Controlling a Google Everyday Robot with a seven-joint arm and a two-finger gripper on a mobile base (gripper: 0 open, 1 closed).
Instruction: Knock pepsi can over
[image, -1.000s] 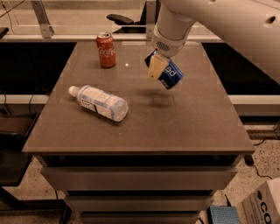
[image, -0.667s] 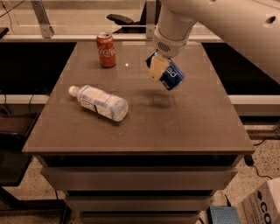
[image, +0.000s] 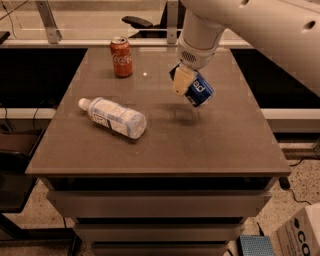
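The pepsi can (image: 202, 91), dark blue with white lettering, hangs tilted in the air above the middle-right of the table (image: 210, 145). Its shadow falls on the tabletop just below. My gripper (image: 188, 86) comes down from the white arm at the top right and is shut on the can. One cream-coloured finger (image: 182, 80) shows across the can's left side; the other finger is hidden behind the can.
A red Coca-Cola can (image: 121, 56) stands upright at the table's back left. A clear plastic bottle (image: 114, 117) with a white cap lies on its side at the left middle. A cardboard box (image: 302, 232) stands on the floor at the lower right.
The gripper and the tilted pepsi can have shifted very slightly down and to the right. The red can and the bottle have not moved.
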